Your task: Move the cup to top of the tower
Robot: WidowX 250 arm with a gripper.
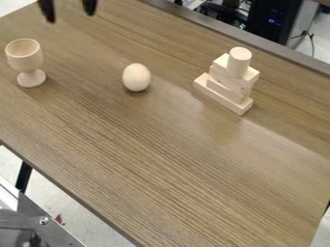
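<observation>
1. A grey metal plate (55, 235) is lying nearest the camera, in the lower left corner; a round screw (44, 220) is sitting in it.
2. The wood-grain table (161, 159) is stretching across most of the view, and a black leg (24, 176) is showing below its left edge.
3. The cup (24, 55), pale and stemmed, is standing upright on the table at the far left, its mouth facing up.
4. The ball (136, 77) is resting on the table between cup and tower, well apart from both.
5. The tower (235, 82) is standing at the right: a long flat block (226, 102) is forming its base, smaller blocks are lying skewed above, and an upright cylinder (239, 62) is topping it.
6. The gripper (68, 8) is hanging at the top edge, left of centre, above and to the right of the cup in view. Its fingers (46, 10) are standing wide apart, holding nothing.
7. Beyond the table, a black case (277, 21) is showing blue lights.
</observation>
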